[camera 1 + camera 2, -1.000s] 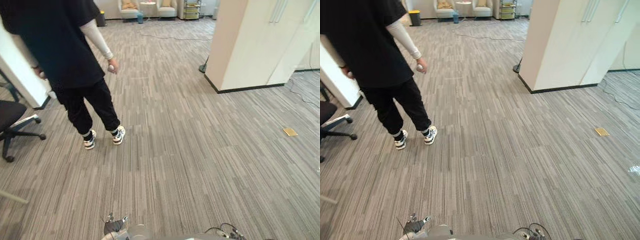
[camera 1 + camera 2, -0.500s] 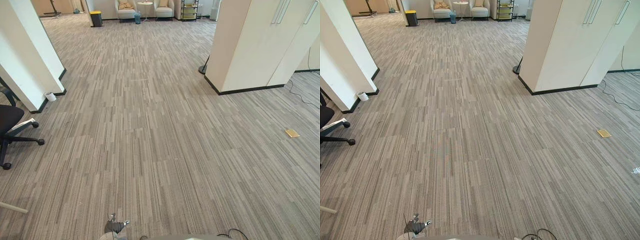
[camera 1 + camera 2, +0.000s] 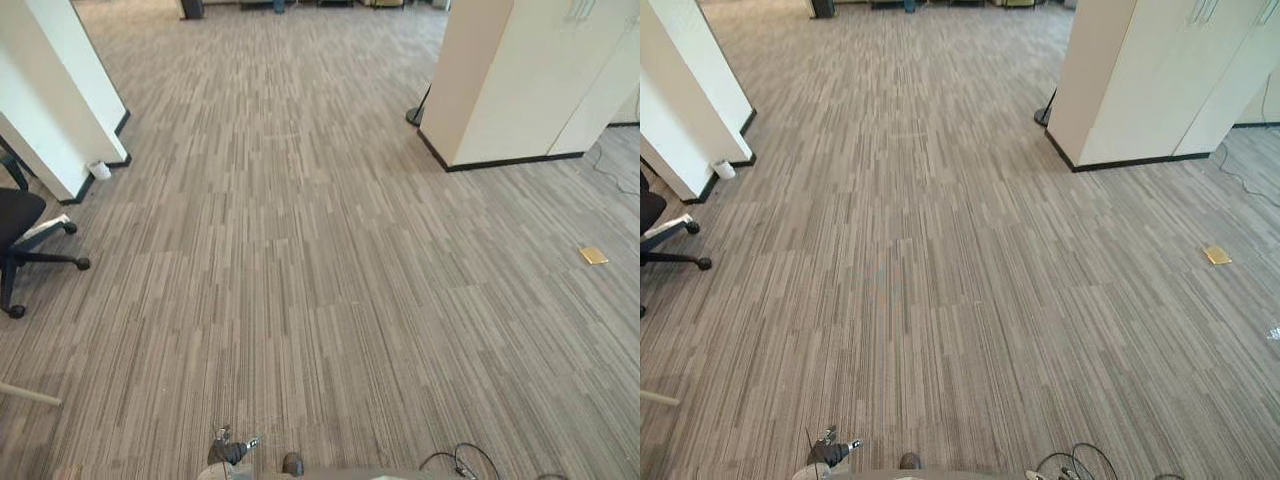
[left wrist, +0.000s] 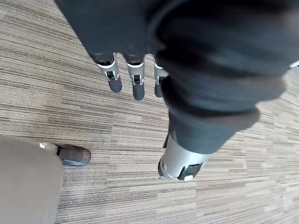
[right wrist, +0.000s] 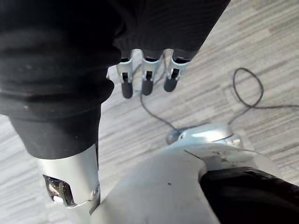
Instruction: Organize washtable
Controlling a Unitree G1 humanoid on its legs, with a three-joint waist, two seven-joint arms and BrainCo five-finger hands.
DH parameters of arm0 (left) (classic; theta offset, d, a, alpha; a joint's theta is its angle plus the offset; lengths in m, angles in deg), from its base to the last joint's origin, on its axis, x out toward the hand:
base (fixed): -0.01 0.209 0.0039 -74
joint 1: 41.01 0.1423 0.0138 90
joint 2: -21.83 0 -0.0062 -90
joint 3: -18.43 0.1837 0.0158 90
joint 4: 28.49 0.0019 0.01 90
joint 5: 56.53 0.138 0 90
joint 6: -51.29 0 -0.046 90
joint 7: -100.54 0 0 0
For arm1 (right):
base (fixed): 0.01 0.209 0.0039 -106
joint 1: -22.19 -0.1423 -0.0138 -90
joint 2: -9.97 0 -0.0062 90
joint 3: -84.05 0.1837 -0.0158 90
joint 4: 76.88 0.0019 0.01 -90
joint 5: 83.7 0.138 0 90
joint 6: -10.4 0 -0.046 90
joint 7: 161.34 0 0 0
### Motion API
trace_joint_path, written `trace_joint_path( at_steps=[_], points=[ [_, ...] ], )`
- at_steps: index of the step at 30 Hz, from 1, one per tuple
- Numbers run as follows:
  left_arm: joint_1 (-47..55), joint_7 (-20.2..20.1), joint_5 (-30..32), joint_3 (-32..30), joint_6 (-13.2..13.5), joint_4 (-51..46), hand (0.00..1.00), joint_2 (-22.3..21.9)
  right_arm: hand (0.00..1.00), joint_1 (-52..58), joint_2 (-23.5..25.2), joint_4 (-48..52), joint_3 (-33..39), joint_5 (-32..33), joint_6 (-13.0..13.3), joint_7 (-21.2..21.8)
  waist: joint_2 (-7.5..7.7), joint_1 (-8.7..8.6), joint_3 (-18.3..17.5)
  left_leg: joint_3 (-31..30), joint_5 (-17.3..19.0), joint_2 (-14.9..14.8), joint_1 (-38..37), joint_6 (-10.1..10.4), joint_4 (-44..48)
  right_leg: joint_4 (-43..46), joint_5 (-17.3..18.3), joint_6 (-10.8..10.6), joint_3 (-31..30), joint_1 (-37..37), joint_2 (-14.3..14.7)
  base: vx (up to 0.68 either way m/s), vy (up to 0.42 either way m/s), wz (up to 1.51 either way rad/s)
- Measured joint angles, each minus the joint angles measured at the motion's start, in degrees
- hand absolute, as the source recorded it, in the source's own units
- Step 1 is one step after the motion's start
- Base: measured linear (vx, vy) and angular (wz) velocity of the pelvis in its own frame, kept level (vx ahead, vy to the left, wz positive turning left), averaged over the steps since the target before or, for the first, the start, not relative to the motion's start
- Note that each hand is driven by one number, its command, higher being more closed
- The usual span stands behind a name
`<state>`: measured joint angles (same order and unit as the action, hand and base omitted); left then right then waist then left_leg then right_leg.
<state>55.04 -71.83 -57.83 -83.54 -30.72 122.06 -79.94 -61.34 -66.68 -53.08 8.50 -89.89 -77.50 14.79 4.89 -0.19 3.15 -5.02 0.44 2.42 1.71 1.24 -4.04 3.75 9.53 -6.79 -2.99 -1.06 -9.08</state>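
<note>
My left hand (image 4: 135, 78) hangs over grey striped carpet (image 4: 56, 93), its fingers straight and its thumb apart, with nothing in it. My right hand (image 5: 146, 77) also hangs down with relaxed straight fingers and holds nothing; carpet (image 5: 261, 42) lies below it. In the eye views a wide stretch of the same carpet (image 3: 300, 250) runs ahead of me.
A black office chair (image 3: 20, 228) stands at the left edge. Beside it rises a white pillar (image 3: 50, 90) with a small white cup (image 3: 98, 170) at its foot. A large cream cabinet block (image 3: 520, 80) stands at the right, and a yellow floor plate (image 3: 593, 256) lies further right.
The person in black who stood at the left a second ago is gone from view. The camera has tipped down a little; the far chairs have slid out of the top.
</note>
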Motion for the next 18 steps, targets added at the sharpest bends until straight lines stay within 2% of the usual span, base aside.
trace_joint_path(
  at_steps=[2,5,8,9,10,11,12,13,14,15,16,17,18],
  points=[
    [-0.3,0.0,0.0,0.0,0.1,0.0,0.00,-0.2,0.00,0.0,0.0,-0.1,0.0,-0.7,-0.1,0.0,0.02,0.72,-0.1,-2.7,1.0,0.6,0.5,-1.0,3.4,0.0,-0.4,0.4,0.1,-1.2,-0.2,0.24,-0.028,0.03],
    [-0.3,0.0,1.0,0.0,0.1,0.2,0.00,-0.6,0.00,0.0,-0.1,-0.4,0.0,-1.2,-0.2,0.0,-0.68,0.99,-0.5,-4.8,2.8,0.2,0.5,-1.3,7.7,0.4,-2.2,0.6,1.3,-3.1,0.5,0.24,-0.059,0.06],
    [-0.5,0.1,1.1,-1.6,0.0,-0.3,0.00,-1.9,0.00,-0.5,-0.9,-0.2,-1.4,-1.2,-0.2,0.0,-1.75,1.10,-0.2,-5.9,5.4,-2.3,2.0,-0.6,15.0,7.0,-3.8,1.3,1.2,-1.4,3.3,0.19,-0.073,-0.18],
    [-0.6,0.1,1.2,-2.7,0.0,-0.6,0.00,-3.1,0.00,-0.6,-2.1,0.4,-2.2,-1.2,-0.1,0.2,-4.35,1.81,0.8,-6.4,7.2,-5.0,3.0,-1.2,19.6,13.5,-1.3,1.8,1.5,2.6,5.6,0.13,-0.074,-0.52],
    [-0.7,0.2,1.3,-4.1,0.0,-0.7,0.00,-3.6,0.00,-0.4,-2.0,2.1,-3.3,-1.2,-0.2,-0.3,-4.30,2.29,0.3,-6.8,9.2,-5.3,6.1,-0.6,27.6,1.3,-0.8,3.2,2.1,1.2,7.4,0.13,-0.067,-0.55],
    [-1.1,0.1,1.4,-4.7,0.0,-1.3,0.00,-3.4,0.00,-0.3,-1.3,2.8,-3.8,-1.2,-0.1,-0.5,-2.73,2.93,0.7,-6.8,9.8,-3.9,8.7,-0.3,33.1,-2.6,-5.9,3.7,2.4,1.4,6.4,0.10,-0.054,-0.41],
    [-1.1,0.0,1.8,-5.2,0.1,-3.2,0.00,-2.6,0.00,-0.4,-1.0,3.6,-3.7,-1.3,-0.2,-0.9,-1.54,3.65,1.1,-7.9,14.4,-3.4,11.2,0.7,40.0,-1.1,-6.0,3.4,3.2,1.5,6.5,0.10,-0.060,-0.32],
    [-1.0,0.1,1.9,-5.1,0.1,-3.1,0.00,-3.5,0.00,-0.3,-2.4,3.6,-3.7,-1.3,-0.2,-0.9,-4.32,4.17,0.7,-9.6,17.0,-5.1,11.7,1.3,42.6,-0.6,-5.8,3.0,3.4,1.4,8.7,0.11,0.010,-0.46],
    [-0.3,0.0,2.0,-4.9,0.0,-3.2,0.00,-4.9,0.00,-0.2,-3.7,3.9,-3.6,-1.2,-0.4,-1.4,-6.25,4.31,0.5,-10.7,21.1,-7.4,11.9,1.7,45.5,-0.1,-5.0,2.4,2.9,1.3,11.0,0.13,0.123,-0.39],
    [0.0,0.0,2.0,-4.9,-0.2,-2.8,0.00,-6.4,0.00,-0.6,-4.3,5.1,-3.6,-1.2,-0.4,-1.4,-7.93,4.25,0.3,-10.6,23.8,-8.4,11.7,2.0,46.2,0.9,-4.2,2.2,2.7,1.4,11.9,0.14,0.164,-0.29],
    [-0.2,0.0,2.0,-5.0,-0.2,-2.9,0.00,-6.9,0.00,-0.6,-4.3,5.3,-3.5,-1.2,-0.4,-1.4,-8.05,4.35,0.3,-10.4,24.8,-8.5,11.5,1.6,46.2,1.8,-3.2,1.7,2.7,1.5,11.9,0.15,0.184,0.00],
    [-0.5,-0.1,2.3,-4.6,-0.2,-3.1,0.00,-6.8,0.00,-0.3,-4.1,5.6,-3.3,-1.2,-0.6,-1.1,-8.15,4.53,0.2,-9.8,26.9,-8.0,10.7,0.7,46.2,6.0,-0.1,1.1,2.9,2.9,11.2,0.14,0.206,0.14],
    [-0.6,-0.2,2.5,-4.4,-0.1,-3.1,0.00,-6.8,0.00,0.0,-3.6,6.2,-3.2,-1.1,-0.6,-1.1,-7.10,4.72,0.8,-8.8,28.4,-6.9,9.1,-0.3,45.0,12.7,3.2,0.2,3.0,4.8,9.6,0.18,0.267,0.17]
  ],
)
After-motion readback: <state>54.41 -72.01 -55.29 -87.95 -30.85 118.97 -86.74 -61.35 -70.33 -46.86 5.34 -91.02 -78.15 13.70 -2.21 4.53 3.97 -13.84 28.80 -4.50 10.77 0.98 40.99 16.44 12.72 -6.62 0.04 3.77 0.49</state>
